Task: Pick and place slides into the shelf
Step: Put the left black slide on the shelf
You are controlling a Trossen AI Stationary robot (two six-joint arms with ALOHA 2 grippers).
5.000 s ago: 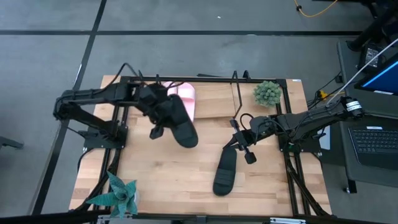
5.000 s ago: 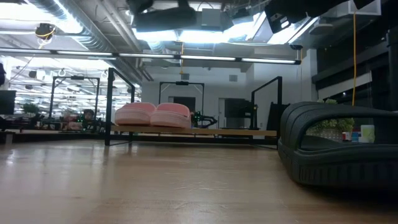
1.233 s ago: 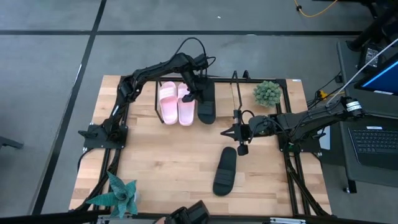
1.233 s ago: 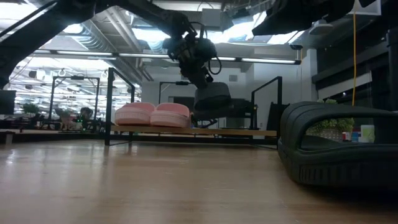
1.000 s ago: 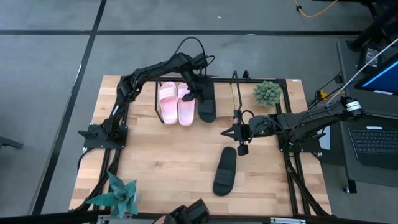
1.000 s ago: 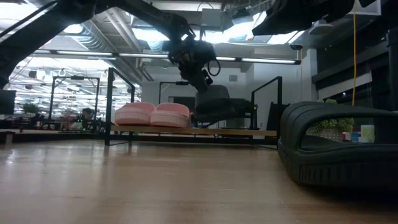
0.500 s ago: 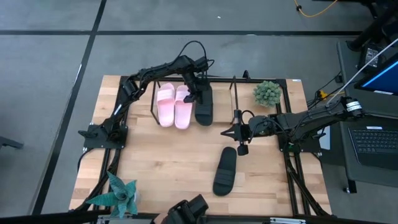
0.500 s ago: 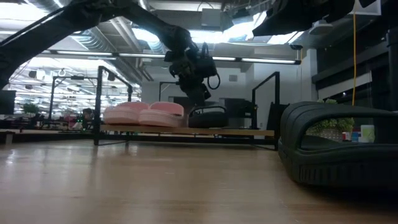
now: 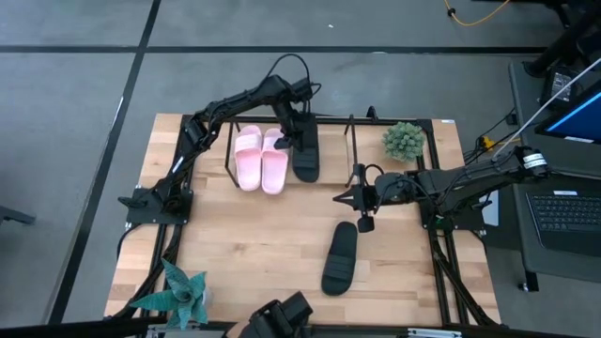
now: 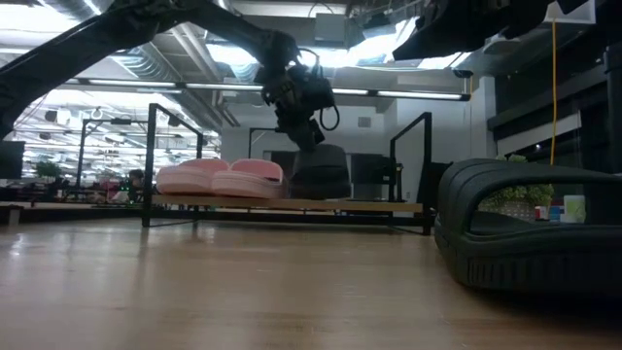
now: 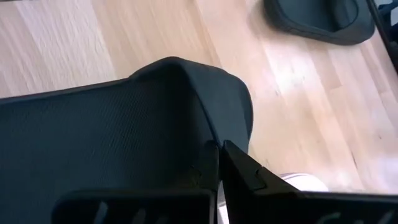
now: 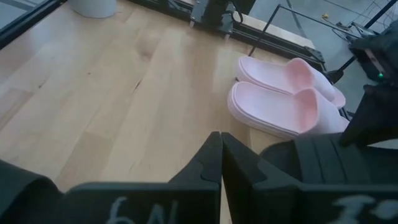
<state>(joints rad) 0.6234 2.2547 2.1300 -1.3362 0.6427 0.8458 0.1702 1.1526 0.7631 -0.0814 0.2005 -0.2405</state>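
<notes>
- High view: the left hand (image 9: 299, 141) sits at the shelf (image 9: 352, 141), at about 12 o'clock on the desk (image 9: 244, 253), on the black slide (image 9: 306, 155) just right of the two pink slides (image 9: 260, 158). Half a second ago that slide and the pink pair lay slightly lower and to the right; the rack seems to have been nudged as the slide went down. Three of four are now shelved, I judge. The second black slide (image 9: 340, 257) lies on the desk at 5 o'clock, with the right hand (image 9: 359, 199) hovering well above the desk, beyond its far end.
- Low view: the left hand (image 10: 303, 126) has come down — the black slide (image 10: 321, 178) now rests on the board, where a second ago it hung tilted. The nearer slide (image 10: 530, 228) is cut off at 3 o'clock.
- Left wrist view: the black slide (image 11: 124, 137) fills the lower left; the fingers appear pressed together against it, though whether they still grip is hard to say.
- Right wrist view: the fingers meet, holding nothing; the pink pair (image 12: 283, 102) shows beyond.
</notes>
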